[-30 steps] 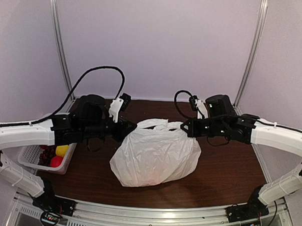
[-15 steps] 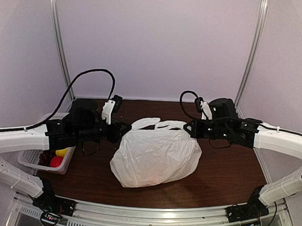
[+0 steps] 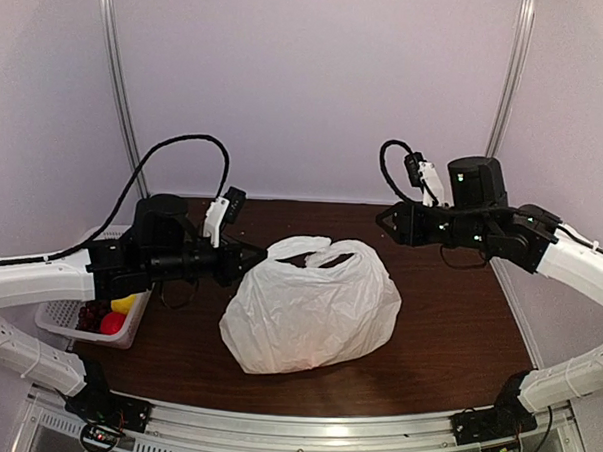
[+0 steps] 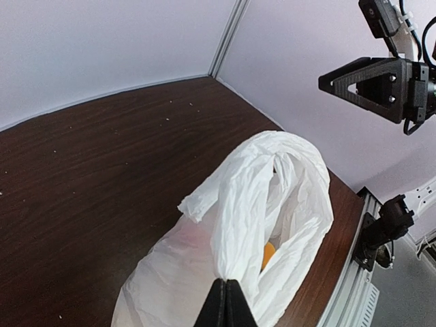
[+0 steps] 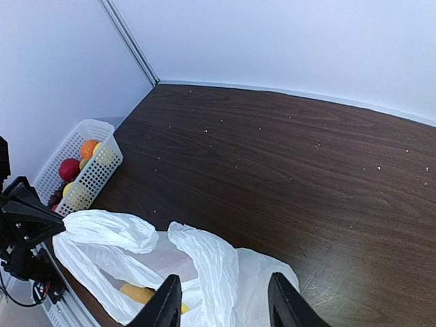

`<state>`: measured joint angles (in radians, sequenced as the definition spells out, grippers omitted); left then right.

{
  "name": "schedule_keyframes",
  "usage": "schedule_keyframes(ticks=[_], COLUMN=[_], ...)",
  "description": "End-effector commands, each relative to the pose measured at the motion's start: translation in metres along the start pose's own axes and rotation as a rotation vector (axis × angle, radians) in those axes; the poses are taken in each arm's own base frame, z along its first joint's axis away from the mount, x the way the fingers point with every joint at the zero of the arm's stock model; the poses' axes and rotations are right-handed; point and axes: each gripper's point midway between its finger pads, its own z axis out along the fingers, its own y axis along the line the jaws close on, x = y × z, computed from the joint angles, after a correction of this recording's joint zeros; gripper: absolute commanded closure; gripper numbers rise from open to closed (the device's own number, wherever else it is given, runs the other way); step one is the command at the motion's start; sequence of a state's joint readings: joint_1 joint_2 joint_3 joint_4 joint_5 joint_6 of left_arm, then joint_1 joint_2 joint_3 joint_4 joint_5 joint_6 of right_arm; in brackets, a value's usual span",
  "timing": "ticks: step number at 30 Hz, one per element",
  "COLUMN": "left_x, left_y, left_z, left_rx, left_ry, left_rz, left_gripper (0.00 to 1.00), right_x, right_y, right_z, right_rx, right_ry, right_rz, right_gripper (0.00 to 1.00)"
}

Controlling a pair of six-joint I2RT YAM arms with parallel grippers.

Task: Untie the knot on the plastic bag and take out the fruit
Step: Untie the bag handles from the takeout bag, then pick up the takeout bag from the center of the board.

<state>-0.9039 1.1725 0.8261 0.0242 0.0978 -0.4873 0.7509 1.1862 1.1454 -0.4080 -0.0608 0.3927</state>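
While our left hand (image 4: 225, 289) is clamped on a handle loop (image 4: 235, 211) of the plastic bag (image 3: 313, 312), our right hand (image 3: 386, 220) hangs spread wide and empty, the bag lying below it.

I get soft, even light here, with only a faint shadow under the plastic bag (image 3: 308, 311) on the worktop (image 3: 447, 322), its white folds near blown out in the left wrist view, while the overhead view is slightly soft and bows at its edges
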Motion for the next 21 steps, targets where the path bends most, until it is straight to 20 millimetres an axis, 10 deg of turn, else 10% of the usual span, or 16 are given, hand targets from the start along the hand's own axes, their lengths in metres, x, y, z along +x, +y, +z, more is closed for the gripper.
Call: schedule_keyframes(ticks=[1,10,21], left_x=[-0.009,-0.008,-0.008], left_y=[-0.007,-0.006,-0.006], left_z=[-0.003,-0.004,-0.005], left_rx=[0.041,0.040,0.034], left_ry=[-0.039,-0.038,-0.037], left_rz=[0.023,0.020,0.012], left_gripper=[1.00,1.00,1.00], right_x=[0.013,0.020,0.039], right_y=[-0.006,0.008,0.023], right_z=[0.001,0.026,0.057], right_rx=[0.038,-0.020,-0.054], right_ry=[0.107,0.202,0.309], right_rz=[-0.109,-0.219,-0.300], right_gripper=[0.53,0.39,0.44])
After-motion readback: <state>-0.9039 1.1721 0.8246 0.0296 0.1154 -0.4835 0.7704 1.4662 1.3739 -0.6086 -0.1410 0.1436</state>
